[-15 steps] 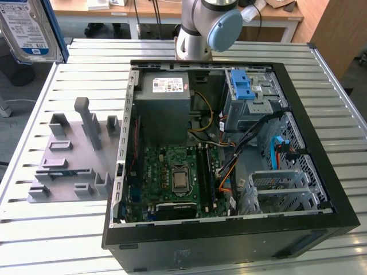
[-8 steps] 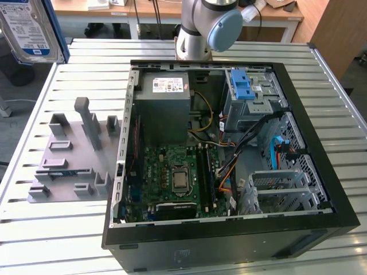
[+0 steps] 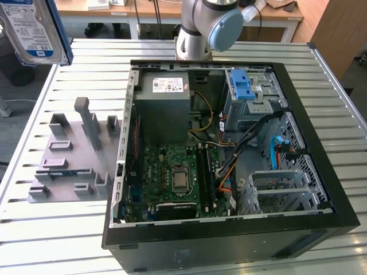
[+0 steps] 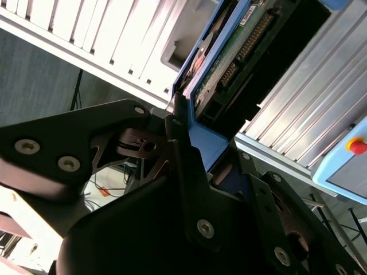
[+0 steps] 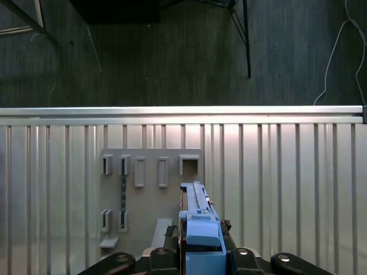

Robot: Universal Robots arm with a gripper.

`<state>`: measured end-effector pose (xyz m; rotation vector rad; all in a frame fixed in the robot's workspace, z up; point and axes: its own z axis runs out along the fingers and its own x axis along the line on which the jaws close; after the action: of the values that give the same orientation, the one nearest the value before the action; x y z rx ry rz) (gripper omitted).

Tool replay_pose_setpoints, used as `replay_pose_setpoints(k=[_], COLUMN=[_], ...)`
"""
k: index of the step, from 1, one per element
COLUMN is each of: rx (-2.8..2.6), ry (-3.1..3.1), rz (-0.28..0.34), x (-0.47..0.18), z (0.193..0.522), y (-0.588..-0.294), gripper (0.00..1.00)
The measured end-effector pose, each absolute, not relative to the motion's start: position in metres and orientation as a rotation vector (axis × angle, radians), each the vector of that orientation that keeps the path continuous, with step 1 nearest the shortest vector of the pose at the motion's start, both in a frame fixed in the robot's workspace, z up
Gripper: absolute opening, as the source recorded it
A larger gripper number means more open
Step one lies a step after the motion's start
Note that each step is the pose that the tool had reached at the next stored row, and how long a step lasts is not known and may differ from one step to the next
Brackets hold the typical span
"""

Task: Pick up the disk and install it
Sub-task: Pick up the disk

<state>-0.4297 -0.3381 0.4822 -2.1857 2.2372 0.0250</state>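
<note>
The disk (image 3: pixel 33 28) hangs high at the exterior view's left, above the table's far corner, with its blue-and-white label facing the camera and a blue frame round its edge. My gripper (image 4: pixel 182 127) is shut on it. In the second wrist view the dark fingers (image 4: pixel 179 150) clamp the blue frame, and the disk's (image 4: pixel 241 51) green circuit-board side shows beyond them. In the first wrist view the disk (image 5: pixel 198 220) stands edge-on between the fingers of the gripper (image 5: pixel 200 252), high above the table.
An open computer case (image 3: pixel 229 240) lies on the slatted metal table (image 3: pixel 51 240). It holds a drive cage with a blue latch (image 3: pixel 243 89), a grey metal box (image 3: pixel 163 106) and a motherboard (image 3: pixel 178 177). A grey fixture plate (image 3: pixel 69 160) lies to the exterior view's left of the case.
</note>
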Motion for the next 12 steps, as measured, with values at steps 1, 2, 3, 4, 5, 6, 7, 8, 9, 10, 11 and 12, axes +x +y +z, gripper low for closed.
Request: replay_pose_setpoints(k=[1,2,3,4,5,6,7,8,9,10,11,12], rx=[-2.186,-2.186,-2.186,-2.186,-2.186,-2.186,-2.186,-2.186,-2.186,-2.186,-2.186,-2.186], ry=[2.237,2.237,2.237,2.237,2.237,2.237,2.237,2.237,2.237,2.237,2.237,2.237], rz=[0.025,0.025,0.025,0.025,0.025,0.025,0.025,0.025,0.025,0.025,0.025,0.025], x=[-0.428,-0.427,-0.426,-0.425,-0.423,-0.422,-0.421,-0.42,-0.418,-0.417,-0.416,-0.415], z=[0.482,0.482,0.482,0.482,0.482,0.482,0.482,0.482,0.482,0.482,0.482,0.482], y=[-0.338,-0.339,-0.339,-0.34,-0.34,-0.341,-0.342,-0.343,-0.343,-0.344,-0.345,-0.346], gripper=[0.36,0.36,0.36,0.36,0.36,0.36,0.36,0.36,0.36,0.36,0.36,0.36])
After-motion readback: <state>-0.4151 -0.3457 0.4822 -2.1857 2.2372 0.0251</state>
